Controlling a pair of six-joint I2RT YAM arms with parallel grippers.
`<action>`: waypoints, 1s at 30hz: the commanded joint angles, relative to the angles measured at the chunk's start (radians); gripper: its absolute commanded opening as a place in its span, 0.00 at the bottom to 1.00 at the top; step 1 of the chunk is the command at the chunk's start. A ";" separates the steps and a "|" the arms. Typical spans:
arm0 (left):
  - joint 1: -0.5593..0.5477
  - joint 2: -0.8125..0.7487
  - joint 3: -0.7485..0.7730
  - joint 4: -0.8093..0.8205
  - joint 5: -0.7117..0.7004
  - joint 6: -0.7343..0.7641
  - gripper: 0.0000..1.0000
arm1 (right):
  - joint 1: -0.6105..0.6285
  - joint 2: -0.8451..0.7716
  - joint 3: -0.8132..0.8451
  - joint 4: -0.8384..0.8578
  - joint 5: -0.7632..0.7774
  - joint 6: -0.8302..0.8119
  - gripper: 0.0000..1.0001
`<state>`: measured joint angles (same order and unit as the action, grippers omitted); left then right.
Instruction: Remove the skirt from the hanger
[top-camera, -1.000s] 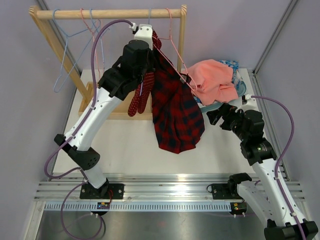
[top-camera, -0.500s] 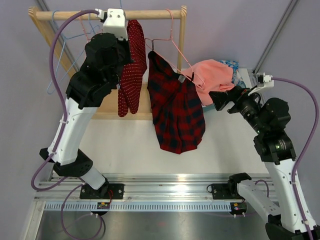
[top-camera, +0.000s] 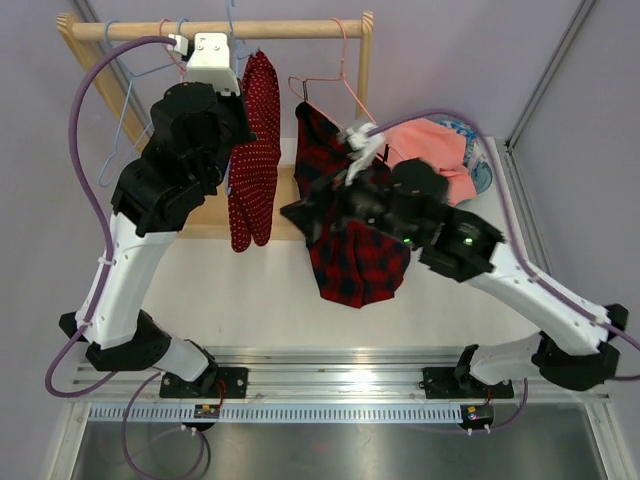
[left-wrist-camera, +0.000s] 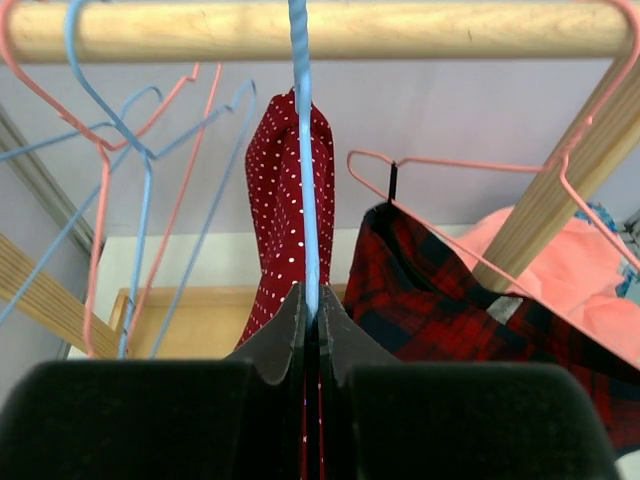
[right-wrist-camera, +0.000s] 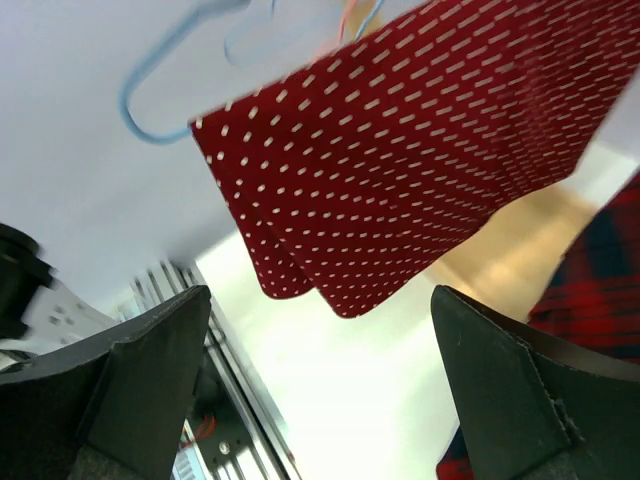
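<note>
A red skirt with white dots hangs from a blue hanger just below the wooden rail. My left gripper is shut on the hanger's wire stem right above the skirt's waist; in the left wrist view the jaws pinch the blue wire. My right gripper is open and empty. It reaches left across the plaid garment, close to the skirt's lower right side. In the right wrist view the skirt's hem hangs just above and between the wide-open fingers.
A red-and-black plaid garment hangs on a pink hanger right of the skirt. Empty blue and pink hangers hang at the rail's left end. A salmon clothes pile lies at the back right. The rack's wooden base is behind the skirt.
My left arm has lifted the hanger and skirt up and left, close under the rail. My right arm has swung from the right side across the plaid garment to the skirt.
</note>
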<state>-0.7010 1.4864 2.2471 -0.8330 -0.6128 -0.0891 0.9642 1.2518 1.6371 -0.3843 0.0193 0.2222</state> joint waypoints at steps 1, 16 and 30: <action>-0.012 -0.055 -0.035 0.064 0.022 -0.047 0.00 | 0.139 0.141 0.049 0.011 0.200 -0.083 0.99; -0.020 -0.207 -0.178 0.040 0.033 -0.069 0.00 | 0.241 0.413 0.191 0.110 0.240 -0.060 1.00; -0.020 -0.238 -0.170 0.055 -0.036 0.017 0.00 | 0.252 0.380 0.043 0.165 0.238 -0.007 0.95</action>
<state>-0.7155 1.2694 2.0518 -0.8898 -0.6075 -0.1181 1.1999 1.6672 1.7031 -0.2672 0.2279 0.1925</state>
